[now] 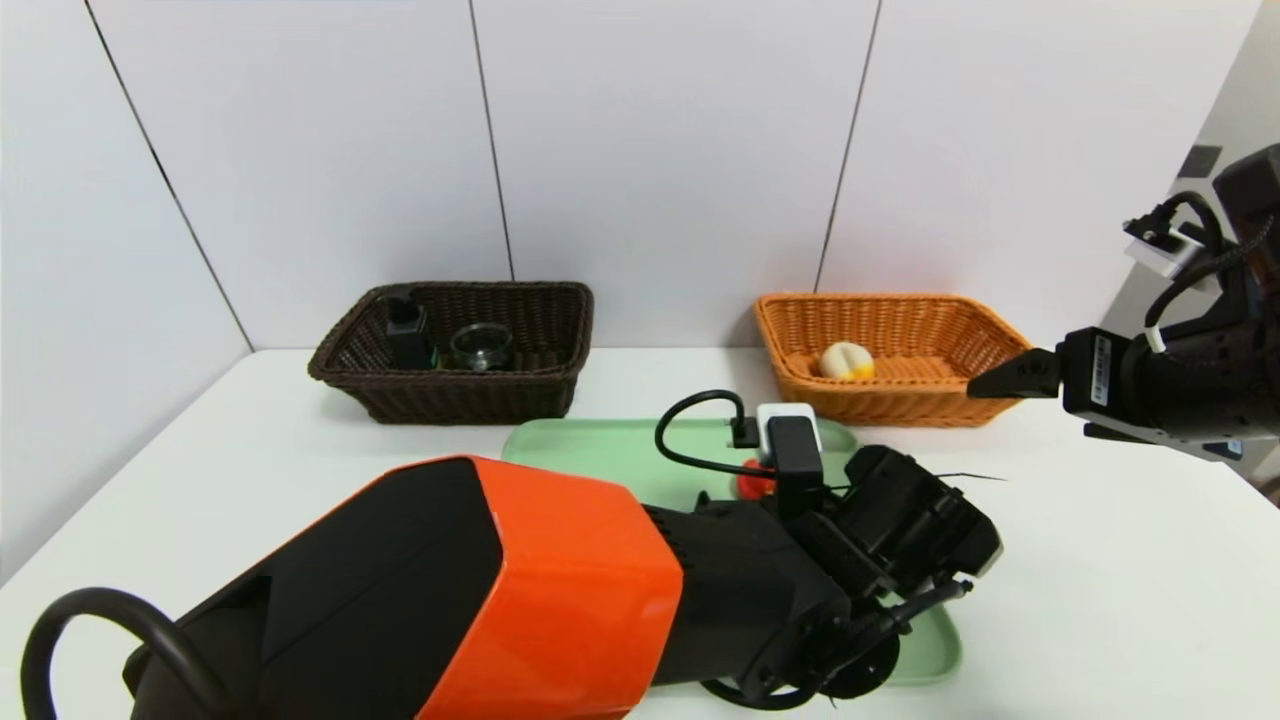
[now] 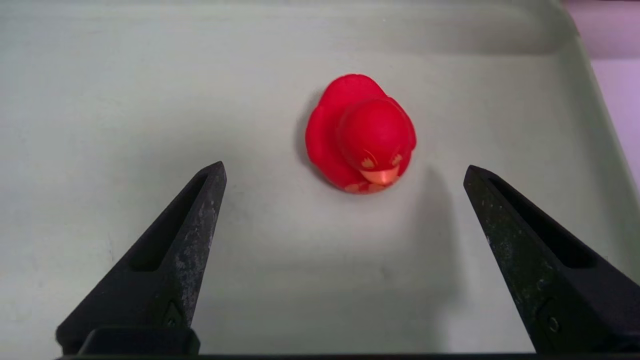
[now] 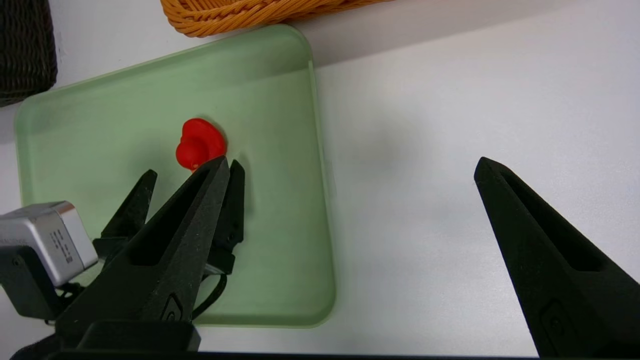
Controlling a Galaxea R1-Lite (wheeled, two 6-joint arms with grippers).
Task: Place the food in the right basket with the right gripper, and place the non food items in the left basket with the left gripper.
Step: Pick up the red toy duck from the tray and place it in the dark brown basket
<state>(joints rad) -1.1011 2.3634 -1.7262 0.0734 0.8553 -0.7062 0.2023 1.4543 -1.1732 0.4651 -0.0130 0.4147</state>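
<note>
A: While the left gripper [image 2: 345, 170] hangs low over the green tray [image 3: 280, 70], fingers spread wide and empty, the red rubber duck [image 2: 361, 141] sits on the tray floor just ahead of the tips, roughly centred between them, not touched.

B: Step in hand?

A: Approach for the pick, I judge. Duck is non-food, so it is bound for the dark brown basket [image 1: 455, 350] at the left rear. That basket already holds a black boxy item [image 1: 408, 333] and a small glass jar [image 1: 482, 346].

B: Right side?

A: Right gripper [image 3: 350, 165] held high over the bare table [image 3: 450, 125] beside the tray, fingers wide apart, nothing in them. Looks idle. The orange basket [image 1: 890, 350] at the right rear holds one pale, peach-like piece of food [image 1: 846, 361].

B: Anything else on the tray?

A: Nothing more that I can see; the left arm hides part of it from the head view.

B: Next move?

A: Ease forward and down until the fingers flank the duck's body, then close. Rounded and likely soft, so grip low and square, or it may squirt out. After that, lift and carry left to the brown basket.
</note>
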